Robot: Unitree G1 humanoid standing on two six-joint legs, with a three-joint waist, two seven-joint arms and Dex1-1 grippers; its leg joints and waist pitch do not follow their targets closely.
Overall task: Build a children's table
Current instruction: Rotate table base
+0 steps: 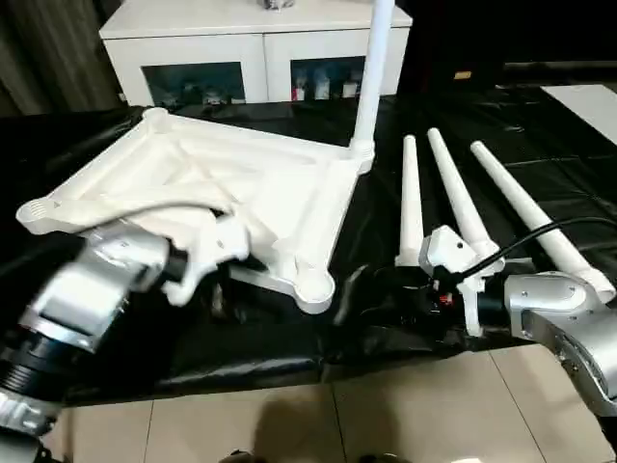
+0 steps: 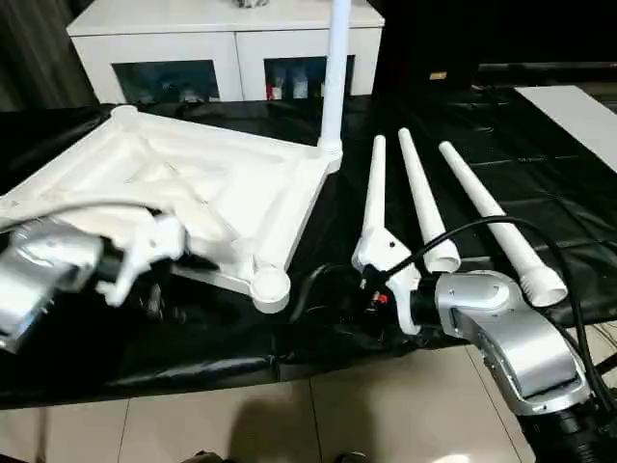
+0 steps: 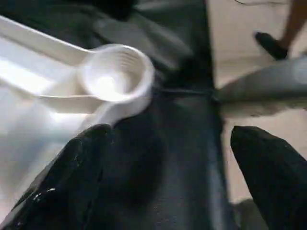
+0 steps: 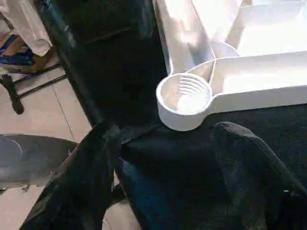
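The table top (image 1: pixel 212 193) lies upside down on the black table (image 1: pixel 540 164), its ribbed underside facing up. One leg (image 1: pixel 374 72) already stands upright in the far corner socket. Three loose legs (image 1: pixel 461 207) lie side by side to the right of the top, their long axes running away from the robot, thin ends far and wide ends near.

The step in hand seems to be the fitting of the second leg. The near corner socket (image 4: pixel 184 98) is empty and open upward. The left gripper (image 3: pixel 163 177) and the right gripper (image 4: pixel 163 177) both hover near this corner with jaws apart and nothing between them. Next, I think, one gripper must take a loose leg, turn it upright, and press it into the socket.
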